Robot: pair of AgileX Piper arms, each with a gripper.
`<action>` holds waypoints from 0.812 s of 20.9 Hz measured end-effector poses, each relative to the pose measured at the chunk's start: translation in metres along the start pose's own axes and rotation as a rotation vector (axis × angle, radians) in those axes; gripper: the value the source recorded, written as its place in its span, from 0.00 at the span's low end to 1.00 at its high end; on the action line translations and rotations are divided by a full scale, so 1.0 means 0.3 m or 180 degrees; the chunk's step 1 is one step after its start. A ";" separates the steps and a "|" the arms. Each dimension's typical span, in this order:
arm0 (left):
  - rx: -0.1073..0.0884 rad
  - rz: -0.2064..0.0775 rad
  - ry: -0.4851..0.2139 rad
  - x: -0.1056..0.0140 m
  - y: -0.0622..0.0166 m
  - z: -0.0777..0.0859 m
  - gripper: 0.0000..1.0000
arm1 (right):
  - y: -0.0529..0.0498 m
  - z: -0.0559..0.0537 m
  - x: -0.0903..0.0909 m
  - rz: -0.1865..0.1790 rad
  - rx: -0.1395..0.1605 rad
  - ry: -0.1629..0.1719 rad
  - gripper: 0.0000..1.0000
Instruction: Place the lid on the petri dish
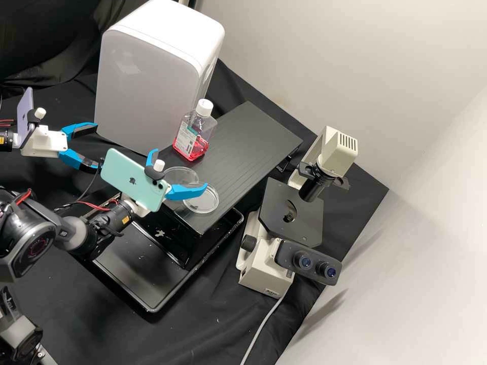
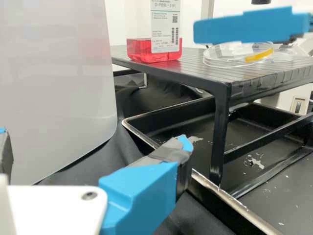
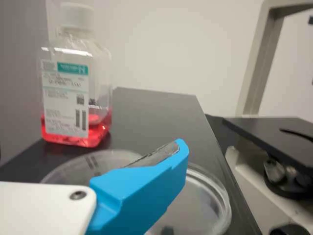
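A clear petri dish [image 1: 205, 202] rests near the front edge of the raised black platform [image 1: 248, 137]. The clear lid [image 1: 180, 176] sits beside it toward the white box, its edge overlapping the dish. My right gripper [image 1: 178, 170], under a teal phone, has one blue finger on each side of the lid and is open. In the right wrist view a finger [image 3: 146, 186] overlaps the lid's rim [image 3: 73, 166], with the dish [image 3: 210, 200] beyond. My left gripper [image 1: 96, 144] hangs open and holds nothing, off the platform, next to the white box; its fingertip [image 2: 178, 147] shows in its own view.
A bottle of red liquid [image 1: 195, 134] stands on the platform behind the lid. A tall white box [image 1: 152, 71] rises at the back left. A black tray [image 1: 152, 299] lies under the platform. A microscope [image 1: 299, 218] stands to the right.
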 end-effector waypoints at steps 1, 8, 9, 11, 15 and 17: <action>0.0000 0.0000 0.0000 0.000 0.000 0.000 1.00 | -0.005 0.006 -0.007 -0.0016 0.0005 -0.0030 1.00; 0.0002 0.0033 -0.0008 0.008 0.007 0.001 1.00 | 0.007 -0.003 -0.030 0.0049 0.0005 0.0027 1.00; 0.0002 0.0031 -0.0008 0.007 0.007 0.001 1.00 | 0.009 -0.004 -0.030 0.0070 0.0005 0.0044 1.00; 0.0002 0.0031 -0.0008 0.007 0.007 0.001 1.00 | 0.010 -0.006 -0.030 0.0089 0.0007 0.0057 1.00; 0.0002 0.0034 -0.0009 0.008 0.008 0.001 1.00 | -0.002 0.001 -0.024 0.0078 -0.0010 0.0010 1.00; 0.0002 0.0034 -0.0009 0.008 0.008 0.001 1.00 | -0.013 0.009 -0.017 0.0041 -0.0013 -0.0018 1.00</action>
